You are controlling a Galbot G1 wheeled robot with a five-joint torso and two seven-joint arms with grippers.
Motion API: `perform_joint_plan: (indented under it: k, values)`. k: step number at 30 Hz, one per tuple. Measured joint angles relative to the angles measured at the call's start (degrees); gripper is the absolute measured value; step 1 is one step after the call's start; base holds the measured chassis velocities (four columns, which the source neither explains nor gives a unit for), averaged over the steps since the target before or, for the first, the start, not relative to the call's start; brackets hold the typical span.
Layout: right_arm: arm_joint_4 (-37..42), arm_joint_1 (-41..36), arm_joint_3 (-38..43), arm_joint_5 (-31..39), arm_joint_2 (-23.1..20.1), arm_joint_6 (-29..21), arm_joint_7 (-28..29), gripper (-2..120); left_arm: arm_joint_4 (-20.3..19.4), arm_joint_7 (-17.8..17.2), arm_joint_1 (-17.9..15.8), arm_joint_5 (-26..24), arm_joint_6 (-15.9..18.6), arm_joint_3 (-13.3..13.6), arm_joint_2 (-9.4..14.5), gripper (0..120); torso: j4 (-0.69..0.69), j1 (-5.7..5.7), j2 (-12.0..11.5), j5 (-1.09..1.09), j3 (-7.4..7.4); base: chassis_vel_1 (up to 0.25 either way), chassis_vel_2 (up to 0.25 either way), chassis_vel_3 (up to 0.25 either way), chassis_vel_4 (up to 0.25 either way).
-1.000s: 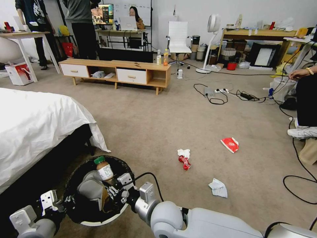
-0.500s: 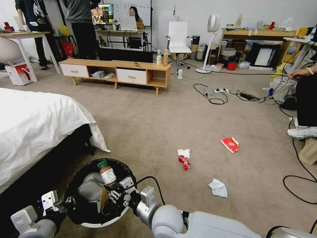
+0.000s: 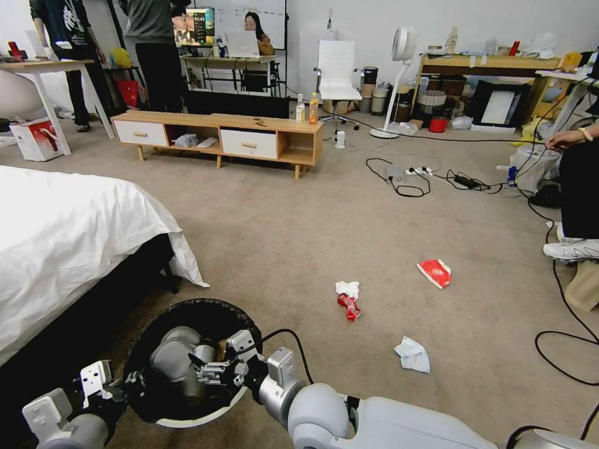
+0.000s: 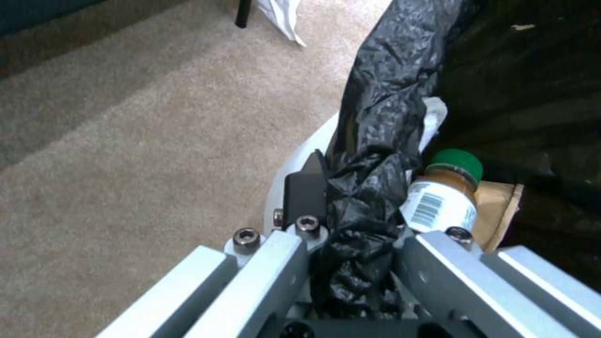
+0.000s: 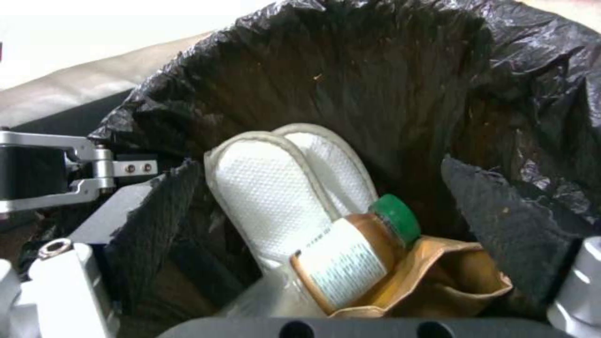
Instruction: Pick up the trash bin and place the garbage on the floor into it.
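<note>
Room: beige carpet, strewn with cables toward the right.
Bed: white-sheeted bed at far left, dark gap beneath it.
TV bench: low wooden TV bench along the back, well apart from the work.
Left gripper: left gripper low at left, clamped onto the near-left rim, one finger outside the white wall and the other inside, black liner bunched between them.
Trash bin: trash bin just beside the bed's corner, lined with a crinkled black bag.
Bin contents: pair of white slippers standing against the liner; green-capped bottle with brown liquid leaning on them; crumpled brown paper bag under the bottle.
Right gripper: right gripper over the bin's mouth, fingers spread apart, nothing held.
Crushed red can: crushed red can on the carpet right of the bin, touching a white tissue behind it.
Second tissue: second tissue nearer the robot, apart from the can.
Red packet: flat red packet with a white logo farthest right, well apart from the bin.
</note>
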Motion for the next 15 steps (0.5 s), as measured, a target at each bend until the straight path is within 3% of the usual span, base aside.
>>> perform_joint_plan:
  k: [11,12,13,14,15]
  values:
    - [4.6,0.4,4.5,0.5,-2.4,-0.4,0.5,100,-0.2,0.2,0.2,0.0,0.0,-0.1,0.1,1,-0.03,0.00,0.0,0.00,0.00,0.000,0.000,0.000,0.000]
    - [5.7,1.0,7.5,1.0,-3.6,-0.6,1.6,100,0.3,-0.7,0.4,0.9,-0.1,-1.2,0.3,1,0.09,0.00,0.0,-0.01,0.00,0.000,0.000,0.000,0.000]
    - [7.2,1.0,8.3,1.5,-3.8,-0.9,1.4,100,0.3,-0.7,0.4,0.9,-0.1,-1.1,0.4,1,-0.05,0.00,0.0,0.06,0.00,0.000,0.000,0.000,0.000]
    - [7.2,1.0,8.3,1.5,-3.8,-0.9,1.4,100,0.3,-0.7,0.4,0.9,-0.1,-1.1,0.4,1,-0.05,0.00,0.0,0.06,0.00,0.000,0.000,0.000,0.000]
    - [8.6,1.6,10.6,2.1,-4.4,-1.0,1.5,100,0.3,-0.2,0.5,0.5,-0.1,-1.0,0.4,1,0.05,0.00,0.0,-0.05,0.00,0.000,0.000,0.000,0.000]
